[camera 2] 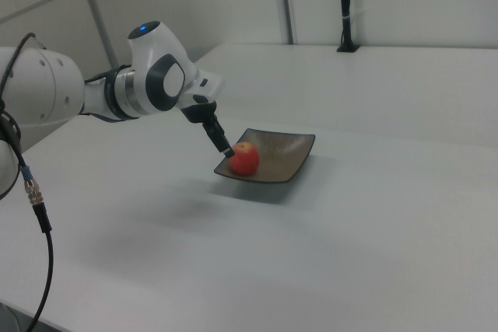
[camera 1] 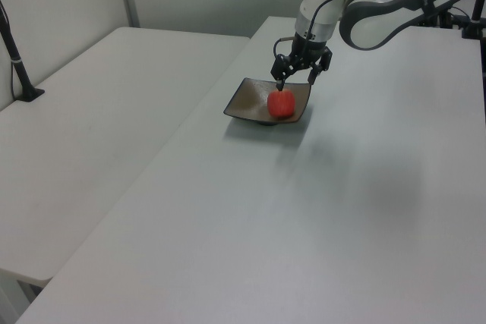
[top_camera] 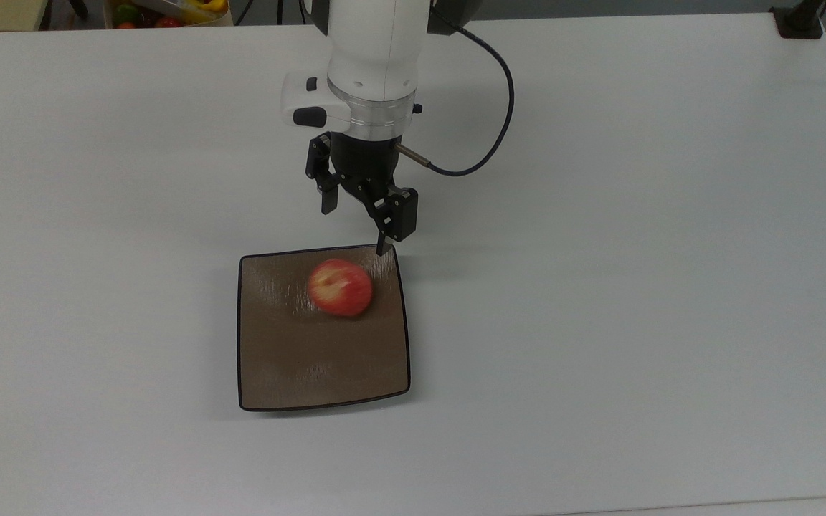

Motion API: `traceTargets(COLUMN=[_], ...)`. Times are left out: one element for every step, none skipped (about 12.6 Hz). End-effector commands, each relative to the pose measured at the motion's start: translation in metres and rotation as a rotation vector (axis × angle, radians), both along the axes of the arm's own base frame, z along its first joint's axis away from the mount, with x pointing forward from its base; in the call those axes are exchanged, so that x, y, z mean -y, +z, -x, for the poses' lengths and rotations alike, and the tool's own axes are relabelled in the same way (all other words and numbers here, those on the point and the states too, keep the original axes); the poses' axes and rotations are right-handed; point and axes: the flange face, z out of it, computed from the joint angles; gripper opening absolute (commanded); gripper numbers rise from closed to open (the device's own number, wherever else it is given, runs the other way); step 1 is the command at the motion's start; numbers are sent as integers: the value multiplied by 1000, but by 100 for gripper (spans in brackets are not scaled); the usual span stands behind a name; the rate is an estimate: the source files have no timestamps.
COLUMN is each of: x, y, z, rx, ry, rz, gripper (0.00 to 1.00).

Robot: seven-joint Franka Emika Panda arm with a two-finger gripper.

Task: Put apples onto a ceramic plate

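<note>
The gripper (top_camera: 354, 231) hangs with its two black fingers (top_camera: 328, 201) spread apart and nothing between them. In the top view it sits just past the far edge of the ceramic plate (top_camera: 291, 365), with one fingertip right over the plate's far right corner. In the left view the gripper (camera 1: 296, 77) hovers just above the plate's far rim.

The apple (top_camera: 340, 287) lies free on the plate, apart from the fingers. It is small, round and red with pale yellowish streaks. In the top view it rests in the far right part of the plate, close to the gripper, and looks slightly blurred. In the right view the apple (camera 2: 244, 159) sits near the plate's left edge, just below the fingertips.

The plate is square, glossy brown, with rounded corners and a thin dark rim. It stands on a plain white table (top_camera: 635, 251). A dark cable (top_camera: 505, 107) loops from the gripper's side up along the white robot arm (top_camera: 373, 50).
</note>
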Motion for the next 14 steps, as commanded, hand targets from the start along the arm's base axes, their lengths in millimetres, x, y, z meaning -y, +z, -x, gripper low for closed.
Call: traceTargets(x=[-3, -1, 0, 2, 4, 4, 7, 7, 6, 7, 7, 8, 10, 11], y=[3, 6, 12, 14, 15, 18, 17, 19, 20, 22, 23, 28, 34, 36], z=[-3, -3, -3, -1, 3, 8, 13, 18, 24, 29, 34, 39, 43, 47], rx=[23, 21, 23, -7, -44, -82, -143, -179, -235, -274, -315, -342, -361, -388], ry=[0, 4, 19, 56, 102, 163, 225, 273, 351, 397, 441, 487, 535, 577], rz=[14, 20, 26, 43, 66, 91, 122, 140, 158, 165, 165, 171, 181, 189], gripper=[100, 100, 100, 100, 100, 100, 100, 100, 100, 100, 100, 100, 100, 100])
